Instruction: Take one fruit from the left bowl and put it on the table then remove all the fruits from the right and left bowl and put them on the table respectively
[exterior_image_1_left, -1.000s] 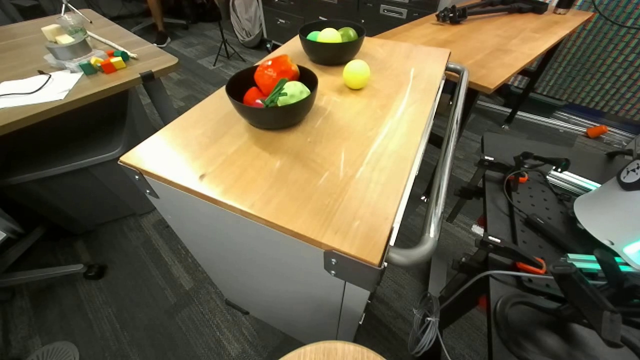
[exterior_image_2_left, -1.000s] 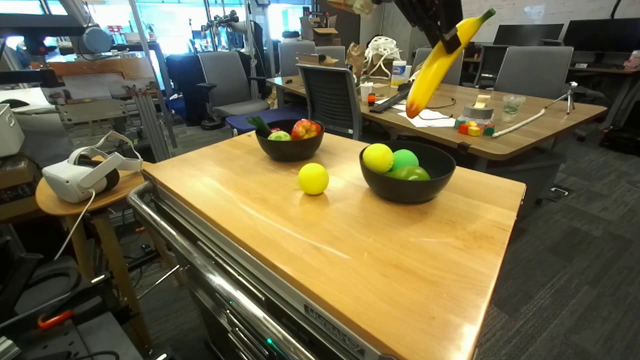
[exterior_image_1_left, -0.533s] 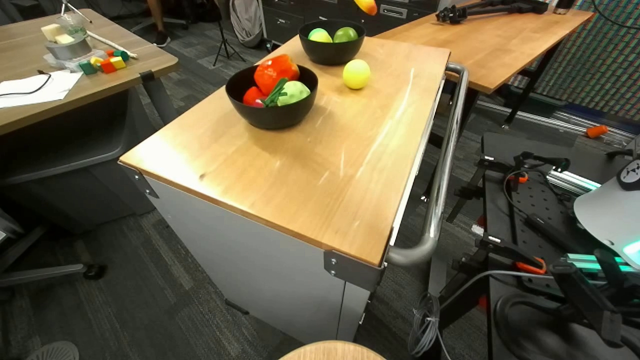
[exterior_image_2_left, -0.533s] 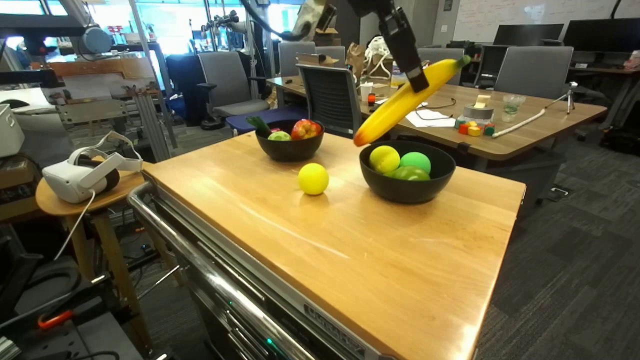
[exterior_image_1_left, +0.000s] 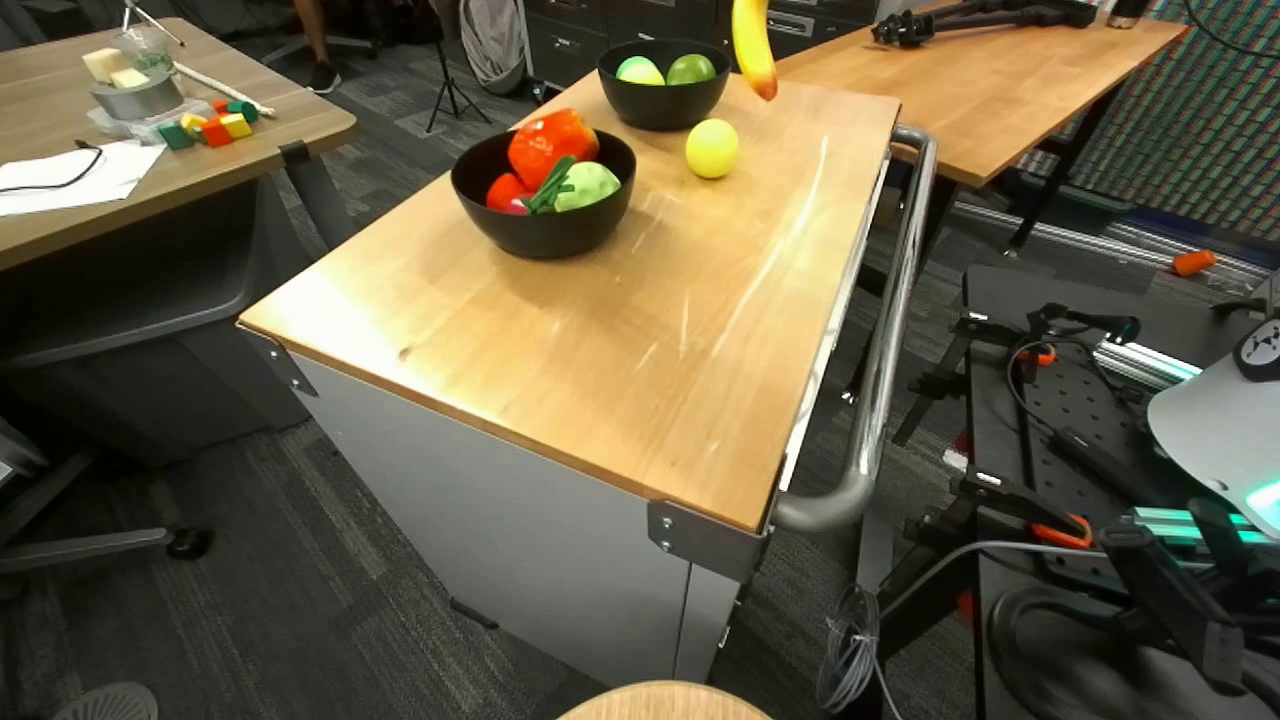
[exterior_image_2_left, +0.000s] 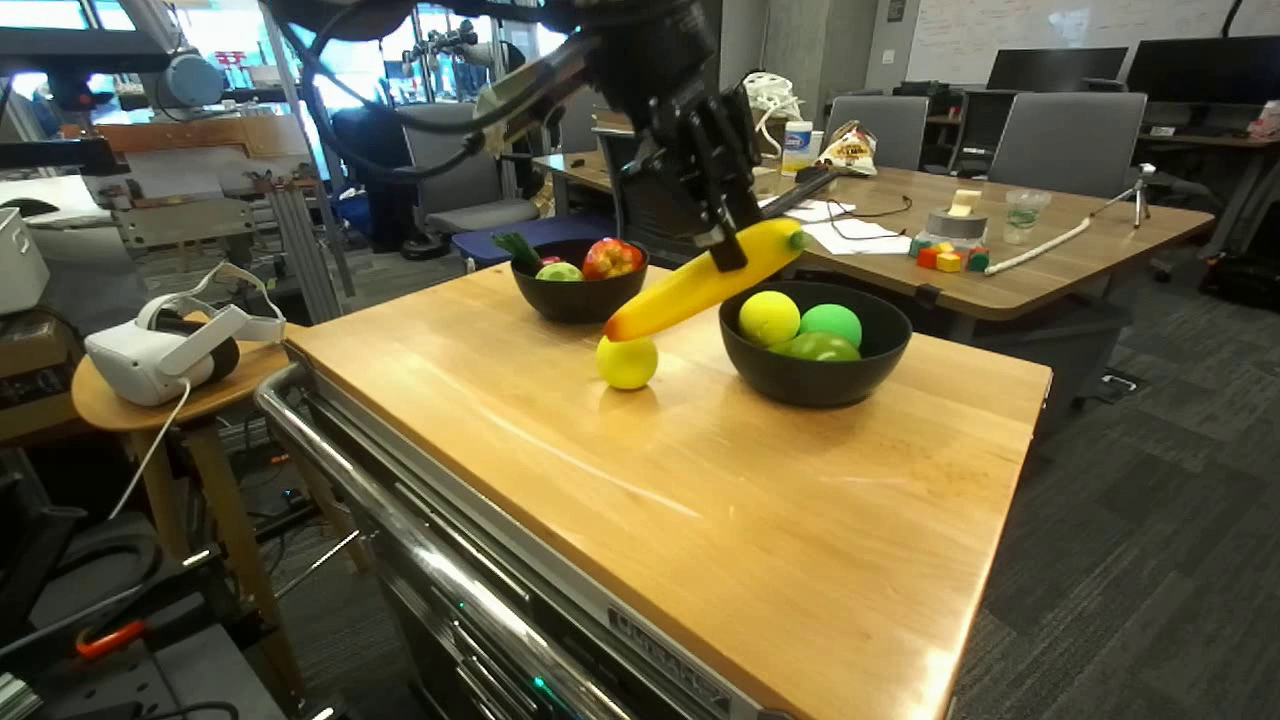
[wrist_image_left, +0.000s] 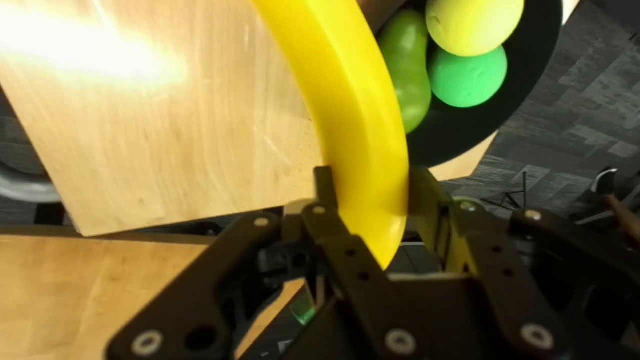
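Pale, washed-out light fills the windows (exterior_image_2_left: 225, 28) at the back of an exterior view, and in both exterior views the glossy tabletop (exterior_image_1_left: 620, 330) shows thin white streaks and a bright patch near an edge, against dark carpet (exterior_image_1_left: 330, 560). The yellow ball (exterior_image_2_left: 628, 368) leaves a faint reflection beneath it, and the metal rail (exterior_image_2_left: 430, 552) gleams. In the wrist view, glare burns part of the tabletop to white at upper left, while the dark gripper (wrist_image_left: 372, 187), close to the camera, looks soft and out of focus.
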